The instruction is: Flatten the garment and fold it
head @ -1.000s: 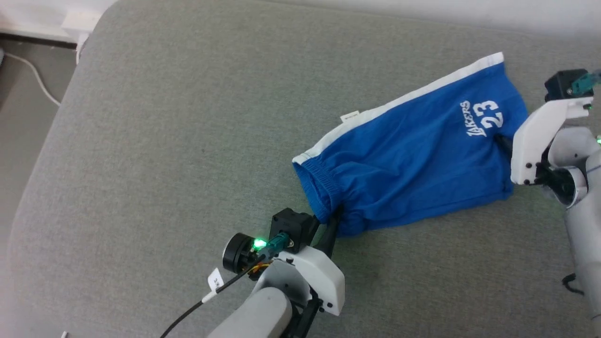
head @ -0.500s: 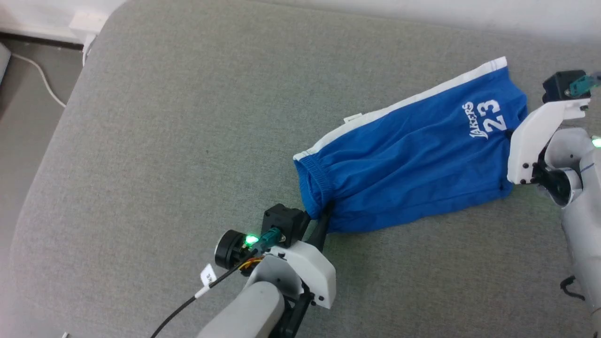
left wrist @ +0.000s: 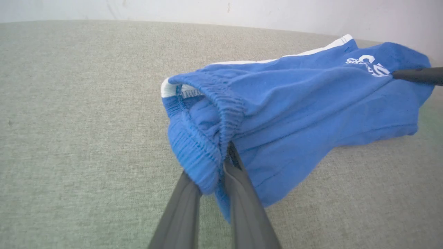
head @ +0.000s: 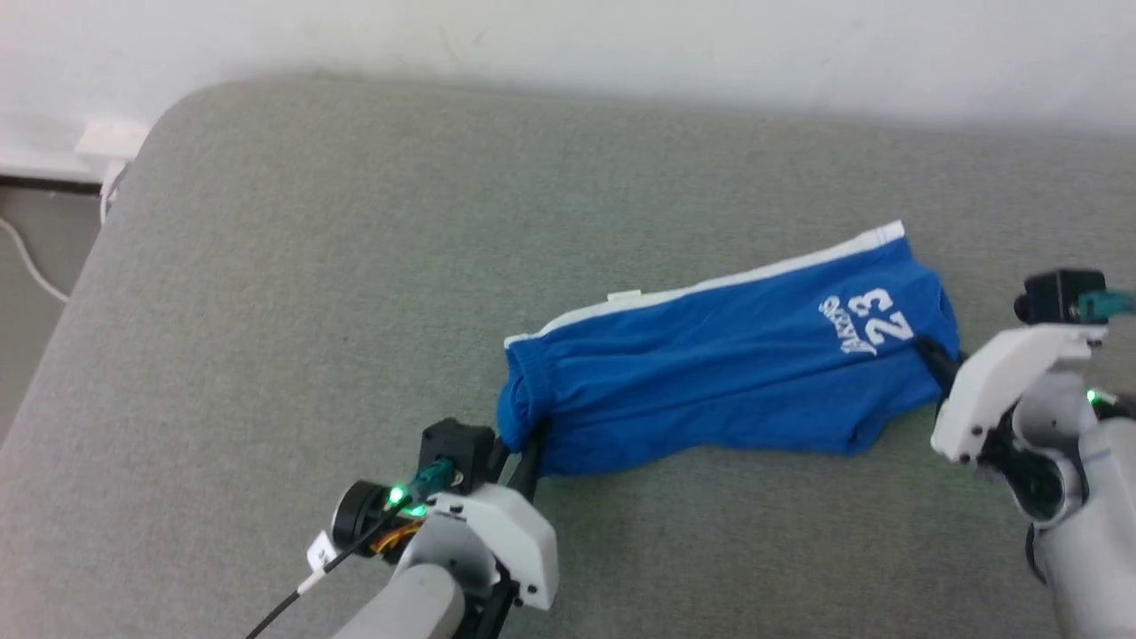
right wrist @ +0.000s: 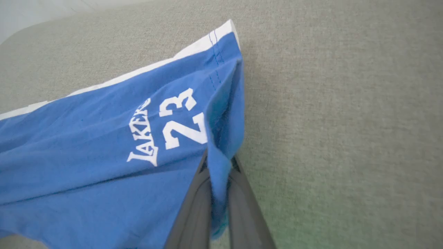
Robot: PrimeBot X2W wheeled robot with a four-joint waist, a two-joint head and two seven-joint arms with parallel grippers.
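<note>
**Garment stretched between two clamped grippers on the grey cushion**

The garment [head: 710, 390], a pair of bright blue shorts, lies lengthwise across the right half of the grey cushion [head: 293, 266], well away from the cushion's rounded far-left corner. A pale wall [head: 621, 44] runs behind the cushion's far edge.

At the left end, the left gripper [head: 524, 448] is clenched on the gathered elastic waistband [left wrist: 221, 103]. In the left wrist view its two dark fingers [left wrist: 242, 193] pinch a bunched fold of the waistband between them, and the opening of the shorts gapes just above the grip.

A white side stripe [head: 710, 288] runs along the far edge of the shorts, with a small white tag [head: 624, 295] sticking out beside it. Shallow creases run lengthwise through the blue cloth.

Toward the right end sits the white "Lakers 23" print [head: 865, 321]. Just beside it, the right gripper [head: 934, 357] is closed on the leg hem. In the right wrist view [right wrist: 219, 159] a fold of blue fabric passes between the two fingers, right of the numerals. The hem's near corner droops onto the cushion.
</note>
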